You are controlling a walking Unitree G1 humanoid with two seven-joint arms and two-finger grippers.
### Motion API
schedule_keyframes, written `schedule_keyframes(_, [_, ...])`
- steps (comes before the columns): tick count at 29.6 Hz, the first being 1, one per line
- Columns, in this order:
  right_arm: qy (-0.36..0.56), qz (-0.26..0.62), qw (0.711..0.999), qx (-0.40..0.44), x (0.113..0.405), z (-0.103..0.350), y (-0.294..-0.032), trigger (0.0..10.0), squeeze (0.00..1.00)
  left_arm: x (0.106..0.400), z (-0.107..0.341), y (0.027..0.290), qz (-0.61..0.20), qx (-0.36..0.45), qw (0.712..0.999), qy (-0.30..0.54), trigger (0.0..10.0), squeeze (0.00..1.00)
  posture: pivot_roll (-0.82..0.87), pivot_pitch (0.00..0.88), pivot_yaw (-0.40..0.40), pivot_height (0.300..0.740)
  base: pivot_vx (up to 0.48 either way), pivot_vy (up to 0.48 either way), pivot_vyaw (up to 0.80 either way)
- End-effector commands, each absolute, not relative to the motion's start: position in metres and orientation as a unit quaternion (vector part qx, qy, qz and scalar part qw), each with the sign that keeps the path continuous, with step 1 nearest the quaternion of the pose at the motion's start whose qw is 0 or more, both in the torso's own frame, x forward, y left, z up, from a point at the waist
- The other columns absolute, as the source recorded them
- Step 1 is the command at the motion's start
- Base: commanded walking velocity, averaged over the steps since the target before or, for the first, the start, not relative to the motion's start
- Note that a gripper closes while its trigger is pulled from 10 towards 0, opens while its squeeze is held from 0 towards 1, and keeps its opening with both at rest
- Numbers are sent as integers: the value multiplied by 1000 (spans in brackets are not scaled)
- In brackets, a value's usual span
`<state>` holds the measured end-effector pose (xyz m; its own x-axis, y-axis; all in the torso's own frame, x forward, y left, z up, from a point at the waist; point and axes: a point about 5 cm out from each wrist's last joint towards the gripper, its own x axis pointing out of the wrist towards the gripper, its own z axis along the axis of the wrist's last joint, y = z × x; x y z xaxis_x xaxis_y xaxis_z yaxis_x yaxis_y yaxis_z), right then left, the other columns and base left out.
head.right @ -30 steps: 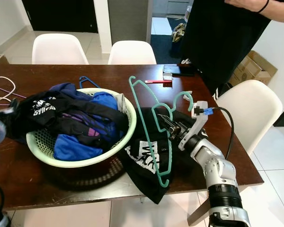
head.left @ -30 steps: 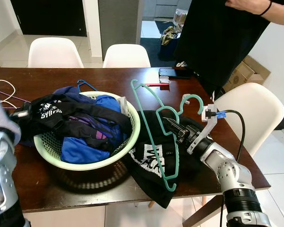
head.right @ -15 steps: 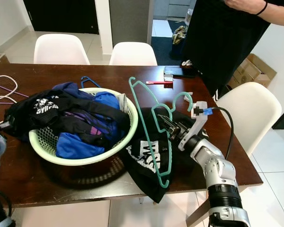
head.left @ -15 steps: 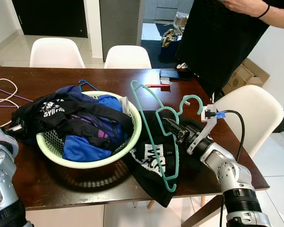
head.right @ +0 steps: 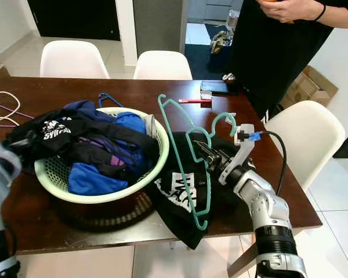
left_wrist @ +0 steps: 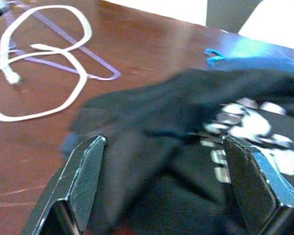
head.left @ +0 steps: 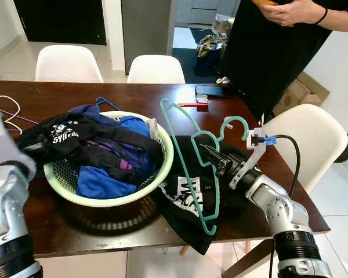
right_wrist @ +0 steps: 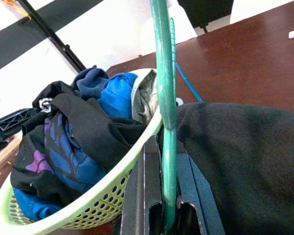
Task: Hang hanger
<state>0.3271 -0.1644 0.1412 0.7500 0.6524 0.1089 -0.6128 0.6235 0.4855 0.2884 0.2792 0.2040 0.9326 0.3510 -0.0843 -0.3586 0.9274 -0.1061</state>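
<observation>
A teal hanger (right_wrist: 161,73) stands tilted over a black printed T-shirt (head.left: 185,197) lying on the table right of the basket. My right gripper (head.left: 211,155) is shut on the hanger's bar just under its hook (head.left: 235,119). A pale green basket (head.left: 119,201) heaped with dark and blue clothes sits mid-table. My left gripper (left_wrist: 161,147) is open at the basket's left side. Its fingers (left_wrist: 85,166) spread wide over a black garment with white print (head.left: 64,136) that spills over the rim.
A white cable (head.left: 3,113) lies on the brown table at the far left. A blue hanger (head.left: 104,104) pokes out behind the basket. A phone (head.left: 211,90) and a red pen (head.left: 188,104) lie at the back. A person in black (head.left: 267,52) stands back right, by white chairs.
My left arm has lowered and moved in at the basket's left edge. The right gripper and the teal hanger have stayed put. The view has shifted slightly.
</observation>
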Motion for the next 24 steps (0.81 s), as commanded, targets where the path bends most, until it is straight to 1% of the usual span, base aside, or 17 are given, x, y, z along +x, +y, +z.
schedule_keyframes(1, [38, 352, 901, 250, 327, 143, -166, 10000, 0, 288, 208, 277, 176, -50, 983, 28, 10000, 0, 63, 66, -82, 740, 0, 0, 0])
schedule_keyframes(6, [38, 352, 901, 250, 327, 143, -166, 10000, 0, 287, 205, 277, 177, -41, 983, 34, 10000, 0, 63, 72, -82, 740, 0, 0, 0])
schedule_keyframes(11, [38, 352, 901, 252, 327, 143, -166, 10000, 0, 284, 195, 283, 187, -17, 980, 61, 10000, 0, 63, 75, -82, 740, 0, 0, 0])
schedule_keyframes(13, [38, 352, 901, 252, 327, 143, -166, 10000, 0, 284, 195, 283, 187, -17, 980, 61, 10000, 0, 63, 75, -82, 740, 0, 0, 0])
schedule_keyframes(18, [38, 351, 901, 252, 327, 143, -167, 10000, 0, 281, 198, 294, 217, -3, 974, 60, 10000, 0, 58, 77, -80, 740, 0, 0, 0])
schedule_keyframes(24, [38, 351, 901, 252, 326, 143, -167, 10000, 0, 281, 199, 297, 219, -2, 974, 60, 10000, 0, 60, 81, -81, 740, 0, 0, 0])
